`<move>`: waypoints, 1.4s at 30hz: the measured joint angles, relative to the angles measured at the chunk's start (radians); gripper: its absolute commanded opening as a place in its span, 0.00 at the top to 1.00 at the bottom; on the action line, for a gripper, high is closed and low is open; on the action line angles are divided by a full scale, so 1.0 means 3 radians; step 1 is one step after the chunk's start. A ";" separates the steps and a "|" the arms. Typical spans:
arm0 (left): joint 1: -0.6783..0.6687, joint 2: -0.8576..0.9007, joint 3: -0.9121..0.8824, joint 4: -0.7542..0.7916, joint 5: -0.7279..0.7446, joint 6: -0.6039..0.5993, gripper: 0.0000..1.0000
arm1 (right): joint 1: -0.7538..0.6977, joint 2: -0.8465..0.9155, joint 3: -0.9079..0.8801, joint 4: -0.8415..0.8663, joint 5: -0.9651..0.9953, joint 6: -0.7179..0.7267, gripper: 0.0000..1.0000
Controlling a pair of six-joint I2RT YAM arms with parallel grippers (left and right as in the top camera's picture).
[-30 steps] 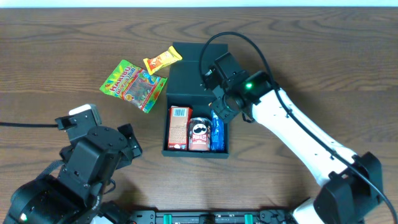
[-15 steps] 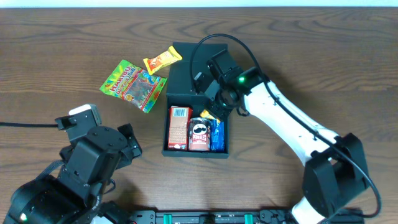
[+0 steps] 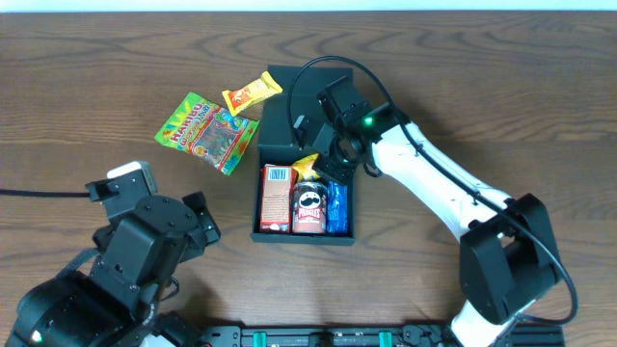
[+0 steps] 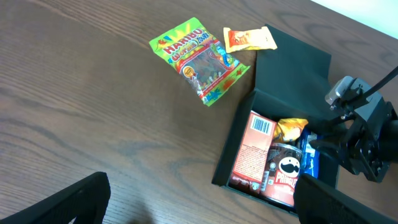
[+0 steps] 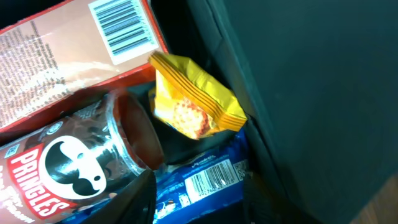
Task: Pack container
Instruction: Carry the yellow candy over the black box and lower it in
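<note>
At table centre, the container, a matte dark cardboard box, sits with its flat lid folded open behind the tray. Side by side inside lie a glossy red carton with a barcode, a cylindrical Pringles can and a shiny blue packet. A crinkled yellow foil packet now rests at the tray's rear, by the can's end; one second earlier it was not visible there.

Right gripper: fingers partly apart over the blue packet, clamping nothing. Left gripper: fingers wide, empty, well apart from the box.

Only the right wrist view resolves the yellow packet's ribbed seal. Only the overhead and left wrist views show the Haribo bag and orange sachet on the woodgrain table.
</note>
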 measured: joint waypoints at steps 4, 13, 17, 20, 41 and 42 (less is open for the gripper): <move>0.0000 0.0000 0.0000 0.0000 0.0000 0.0000 0.05 | 0.0000 0.0000 0.0010 -0.0010 0.0173 0.0039 0.56; 0.0000 0.0000 0.0000 0.0000 0.0000 0.0000 0.05 | 0.0001 -0.0027 0.0197 -0.0251 0.0413 0.0501 0.43; -0.0001 0.0000 0.0000 0.0000 0.0000 0.0000 0.05 | 0.0003 -0.0031 0.0201 -0.0228 0.0318 0.0816 0.41; 0.0000 0.0000 0.0000 0.0000 0.0000 0.0000 0.05 | 0.0020 -0.0029 0.0201 -0.0211 0.0257 0.1113 0.41; 0.0000 0.0000 0.0000 0.0000 0.0000 0.0000 0.05 | 0.0177 0.0300 0.0207 -0.0108 0.0510 0.3408 0.42; 0.0000 0.0000 0.0000 0.0000 0.0000 -0.0001 0.05 | 0.0177 0.0300 0.0207 -0.0104 0.0510 0.3443 0.42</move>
